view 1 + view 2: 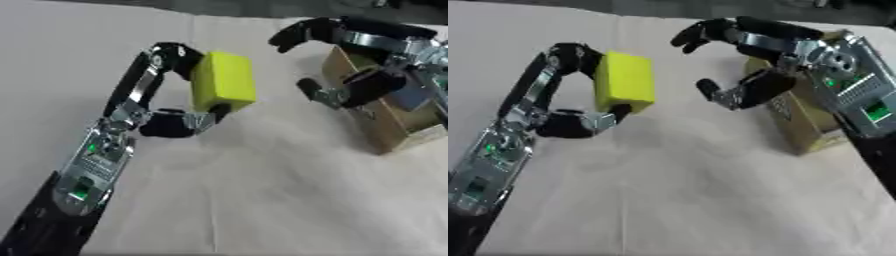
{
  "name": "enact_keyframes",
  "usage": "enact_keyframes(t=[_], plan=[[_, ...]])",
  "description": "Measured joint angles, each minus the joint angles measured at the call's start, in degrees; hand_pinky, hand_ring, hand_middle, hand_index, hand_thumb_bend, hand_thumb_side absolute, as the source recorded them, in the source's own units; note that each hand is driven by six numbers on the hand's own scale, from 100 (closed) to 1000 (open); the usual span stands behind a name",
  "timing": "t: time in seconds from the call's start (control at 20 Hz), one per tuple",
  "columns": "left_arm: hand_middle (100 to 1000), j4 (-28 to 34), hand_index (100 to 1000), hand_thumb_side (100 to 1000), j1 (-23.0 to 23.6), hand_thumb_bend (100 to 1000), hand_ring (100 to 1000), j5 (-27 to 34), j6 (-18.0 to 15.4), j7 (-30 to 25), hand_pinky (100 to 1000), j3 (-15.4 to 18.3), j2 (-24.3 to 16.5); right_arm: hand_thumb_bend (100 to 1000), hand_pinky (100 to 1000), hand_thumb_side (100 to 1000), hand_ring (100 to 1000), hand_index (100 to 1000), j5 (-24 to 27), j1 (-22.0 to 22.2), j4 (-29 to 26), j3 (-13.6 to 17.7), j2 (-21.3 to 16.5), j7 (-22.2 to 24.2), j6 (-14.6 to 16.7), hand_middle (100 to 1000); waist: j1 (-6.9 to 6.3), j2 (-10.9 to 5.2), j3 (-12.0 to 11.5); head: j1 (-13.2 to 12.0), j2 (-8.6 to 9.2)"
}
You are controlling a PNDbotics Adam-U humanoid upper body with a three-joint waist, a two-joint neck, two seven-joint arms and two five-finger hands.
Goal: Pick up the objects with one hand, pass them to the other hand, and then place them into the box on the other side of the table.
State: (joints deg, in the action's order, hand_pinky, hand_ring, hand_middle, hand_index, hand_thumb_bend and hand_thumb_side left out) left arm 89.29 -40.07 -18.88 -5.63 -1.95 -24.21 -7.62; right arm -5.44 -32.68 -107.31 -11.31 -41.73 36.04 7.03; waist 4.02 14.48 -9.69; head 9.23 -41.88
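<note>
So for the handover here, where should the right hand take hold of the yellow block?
Probably the free right half of the yellow block, coming from the right. The left hand pinches its left part, fingers at the top and thumb at the bottom, holding it upright, so the broad faces toward the right hand look unobstructed. That hand is open, thumb and fingers spread facing the block.

Left hand [579, 100] pinching a yellow rectangular block [626, 81] above the cloth-covered surface [693, 190]. Right hand [741, 65] spread, near it, before what looks like a brown cardboard box [802, 127].
</note>
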Motion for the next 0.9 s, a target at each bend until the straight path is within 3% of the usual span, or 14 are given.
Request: enact_keyframes(t=[0.8, 0.9], plan=[[430, -0.04, 484, 177, -0.27, 100, 518, -0.29, 0.77, 0.6, 583, 0.01, 0.75, 100, 1000, 100, 897, 975, -0.42, -2.64, 1.39, -1.04, 2.24, 1.89, 1.6, 925, 0.0, 0.0, -1.69, 0.46, -0.34], [430, -0.06, 483, 182, -0.27, 100, 518, -0.28, 0.92, 0.76, 583, 0.02, 1.04, 162, 1000, 100, 901, 978, -0.42, -2.9, 1.44, -1.08, 2.71, 2.22, 1.65, 927, 0.0, 0.0, -1.74, 0.5, -0.34]])
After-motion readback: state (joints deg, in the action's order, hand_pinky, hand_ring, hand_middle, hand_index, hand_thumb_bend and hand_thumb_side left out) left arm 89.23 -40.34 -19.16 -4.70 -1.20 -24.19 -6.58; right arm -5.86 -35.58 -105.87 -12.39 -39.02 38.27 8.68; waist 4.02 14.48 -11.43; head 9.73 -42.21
